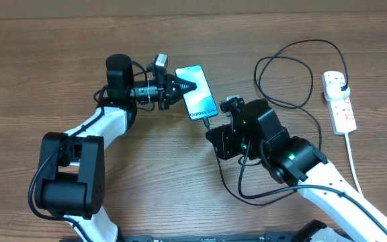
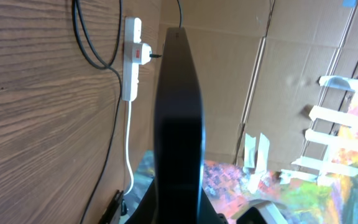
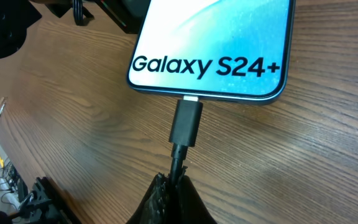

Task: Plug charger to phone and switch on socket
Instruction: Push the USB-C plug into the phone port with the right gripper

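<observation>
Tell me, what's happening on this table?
A phone is being plugged in. The left tool holds it by its edge. The right tool pinches the black charger cable just behind its plug, which sits at the phone's port with some metal tip showing. The power strip lies aside, untouched.

We see the phone (image 3: 229, 37) with a bright cyan screen paling to blue-white, black lettering at one end and a dark rim. At that end the charger (image 3: 186, 121) is black with a silvery tip. Right of the phone in the overhead view, the socket (image 1: 339, 101) is white with small red switches, and its cord (image 1: 352, 158) is white. Under the phone the table (image 1: 46, 60) is brown with streaked wood grain. Left of the phone the left claw (image 1: 191, 86) is black; below the phone the right claw (image 3: 174, 180) is black, and the right arm (image 1: 294, 158) is black and white with green lights.
</observation>
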Available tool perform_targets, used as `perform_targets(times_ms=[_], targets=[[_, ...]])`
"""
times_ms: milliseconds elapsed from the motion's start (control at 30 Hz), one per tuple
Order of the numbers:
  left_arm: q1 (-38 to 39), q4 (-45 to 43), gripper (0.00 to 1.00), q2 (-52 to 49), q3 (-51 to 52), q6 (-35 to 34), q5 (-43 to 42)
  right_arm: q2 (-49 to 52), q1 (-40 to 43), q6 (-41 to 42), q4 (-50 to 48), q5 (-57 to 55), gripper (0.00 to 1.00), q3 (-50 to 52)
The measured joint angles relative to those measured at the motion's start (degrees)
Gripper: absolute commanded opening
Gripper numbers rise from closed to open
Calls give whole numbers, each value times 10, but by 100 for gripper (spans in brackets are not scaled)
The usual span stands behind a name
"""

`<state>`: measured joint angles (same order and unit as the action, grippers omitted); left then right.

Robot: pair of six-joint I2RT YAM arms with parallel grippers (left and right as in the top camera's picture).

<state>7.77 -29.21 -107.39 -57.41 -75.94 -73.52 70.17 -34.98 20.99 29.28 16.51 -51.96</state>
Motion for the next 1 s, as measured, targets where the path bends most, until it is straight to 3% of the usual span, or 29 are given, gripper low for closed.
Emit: perform_targets(times_ms=[133, 500, 567, 633, 733, 1000], targets=[[-3, -6, 4, 0, 0, -5, 0, 15, 0, 0, -9, 0, 5, 0], [1, -21, 4, 0, 0, 37, -26, 23, 0, 0, -6, -7, 23, 0], [1, -21, 4, 0, 0, 52, -29, 23, 0, 0, 10, -7, 28, -2], [5, -21, 4, 0, 0, 67, -35, 23, 0, 2, 28, -7, 45, -4], [5, -22, 4, 0, 0, 82, -43, 23, 0, 1, 50, -5, 53, -5], [5, -21, 4, 0, 0, 90, -45, 23, -38, 0, 57, -31, 53, -5]])
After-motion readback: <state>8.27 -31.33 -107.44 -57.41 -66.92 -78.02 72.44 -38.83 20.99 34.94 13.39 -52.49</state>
